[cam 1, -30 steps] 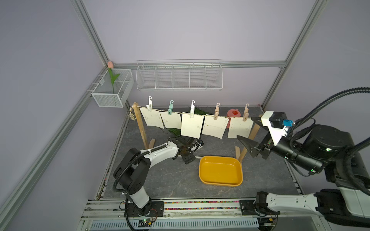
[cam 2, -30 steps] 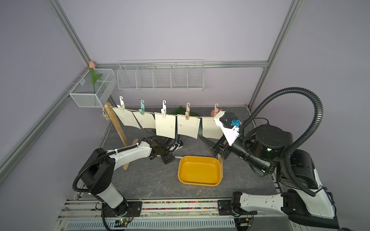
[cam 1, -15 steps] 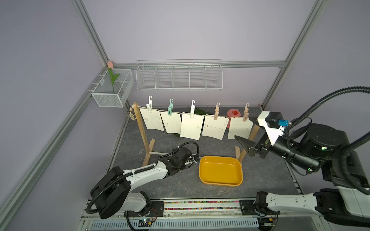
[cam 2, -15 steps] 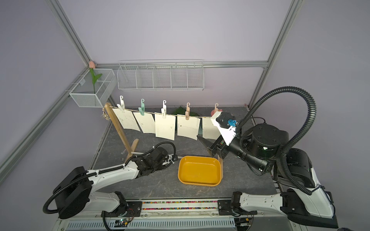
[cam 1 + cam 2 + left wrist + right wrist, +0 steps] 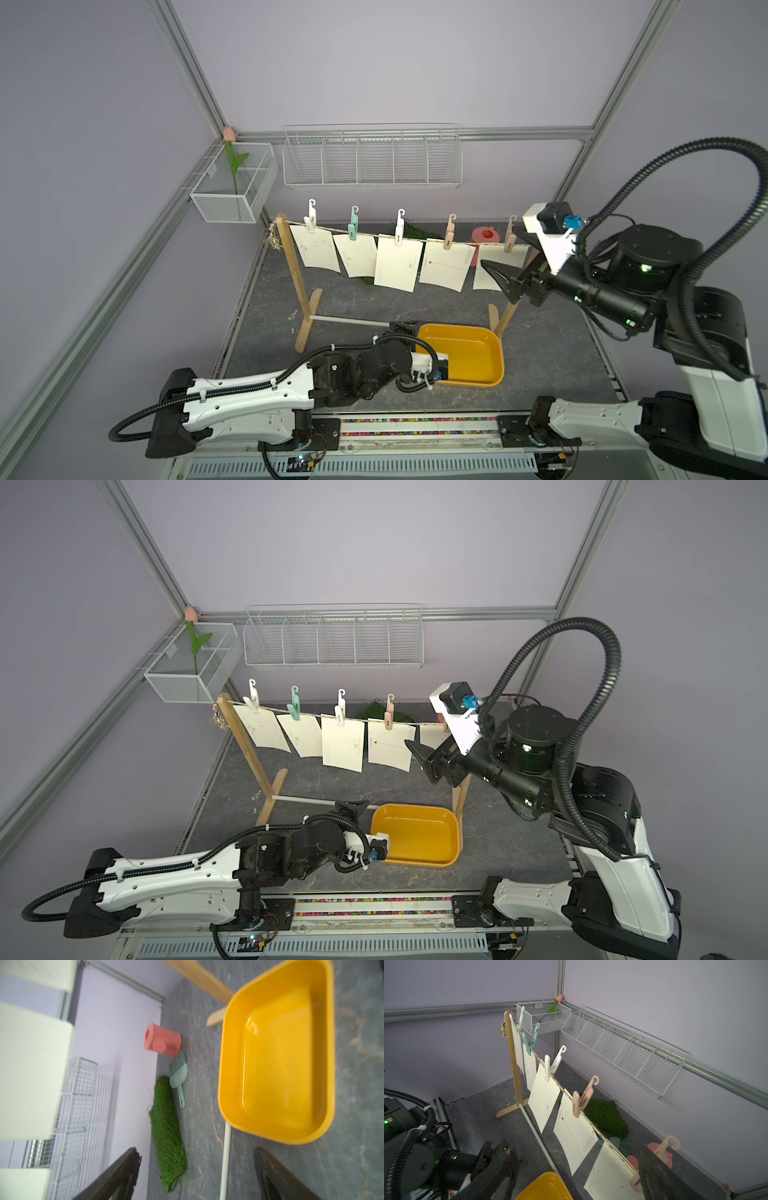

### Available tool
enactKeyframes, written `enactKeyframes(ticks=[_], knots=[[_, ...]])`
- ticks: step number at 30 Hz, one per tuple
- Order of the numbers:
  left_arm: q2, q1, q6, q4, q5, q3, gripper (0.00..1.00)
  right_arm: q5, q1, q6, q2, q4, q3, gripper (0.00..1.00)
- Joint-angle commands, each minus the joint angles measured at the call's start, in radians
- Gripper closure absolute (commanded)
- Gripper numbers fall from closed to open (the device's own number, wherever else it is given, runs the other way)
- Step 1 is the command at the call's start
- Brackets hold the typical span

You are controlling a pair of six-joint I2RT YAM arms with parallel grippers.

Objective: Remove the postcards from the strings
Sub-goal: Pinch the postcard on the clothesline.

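Currently, the right fingers [image 5: 496, 272] stand wide and empty, flanking the rightmost of five postcards [image 5: 397, 266]. All five are pinned by clothespins [image 5: 400, 228] to the string [image 5: 376, 235] between two wooden posts [image 5: 291, 266]. Also wide and empty, the left fingers [image 5: 116, 1176] sit low over the bench [image 5: 365, 299] beside the yellow tray [image 5: 496, 345].

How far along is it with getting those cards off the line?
Done: nothing; the yellow tray holds no cards. In hand: the right arm, jaws open, hovers at the end postcard. Remaining: all five postcards, pegged on the string; the left arm sits low, jaws open.
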Motion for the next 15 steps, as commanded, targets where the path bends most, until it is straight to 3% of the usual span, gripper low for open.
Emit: enactKeyframes(ticks=[1,6,8,15], knots=[[0.044,-0.05,-0.048,-0.021,0.073,0.069,0.13,-0.206,-0.045,0.056,0.051,-0.067,0.06,0.11],[0.056,-0.051,-0.159,0.193,0.209,0.104,0.12,-0.245,-0.087,0.067,0.07,-0.122,0.153,0.11],[0.054,-0.048,-0.148,0.289,0.232,0.093,0.1,-0.231,-0.112,0.07,0.068,-0.153,0.18,0.11],[0.101,0.088,-0.195,0.364,0.423,0.183,0.1,-0.136,-0.162,0.066,-0.01,-0.158,0.184,0.11]])
